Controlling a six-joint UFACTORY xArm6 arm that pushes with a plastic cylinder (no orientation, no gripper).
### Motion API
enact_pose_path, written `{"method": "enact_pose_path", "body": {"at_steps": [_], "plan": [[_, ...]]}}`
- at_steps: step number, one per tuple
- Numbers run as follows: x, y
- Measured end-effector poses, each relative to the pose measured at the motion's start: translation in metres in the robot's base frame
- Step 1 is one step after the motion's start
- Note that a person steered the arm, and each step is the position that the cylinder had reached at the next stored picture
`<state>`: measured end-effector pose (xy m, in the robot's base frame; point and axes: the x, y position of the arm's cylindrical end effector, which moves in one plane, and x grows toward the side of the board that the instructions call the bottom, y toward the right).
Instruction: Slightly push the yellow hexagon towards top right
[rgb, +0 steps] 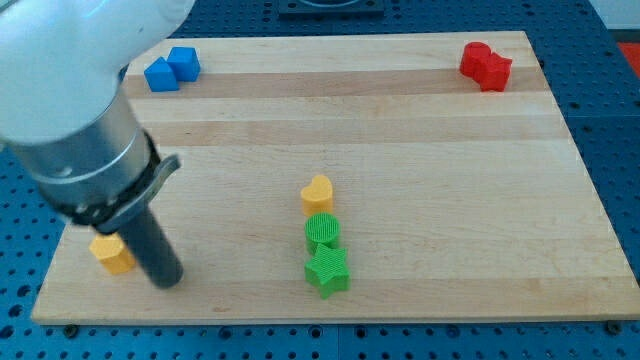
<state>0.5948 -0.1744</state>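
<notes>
The yellow hexagon (112, 253) lies near the board's bottom-left corner, partly hidden by my rod. My tip (166, 281) rests on the board just to the right of the hexagon and slightly below it, close to or touching its right side. The arm's big grey body covers the view's upper left.
A yellow heart (317, 193), a green cylinder (322, 232) and a green star (327, 271) stand in a column at bottom centre. Two blue blocks (171, 69) sit at top left. Two red blocks (485, 65) sit at top right. The wooden board (450, 200) ends close below the hexagon.
</notes>
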Motion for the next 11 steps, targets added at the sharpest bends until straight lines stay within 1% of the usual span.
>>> {"method": "enact_pose_path", "body": {"at_steps": [1,2,3,4,5,6,8,9,10,11], "plan": [[0.022,-0.030],[0.023,-0.071],[0.022,-0.092],[-0.007,-0.090],[-0.024,-0.089],[-0.052,-0.059],[-0.097,0.026],[-0.097,0.029],[-0.106,0.019],[-0.111,-0.016]]}}
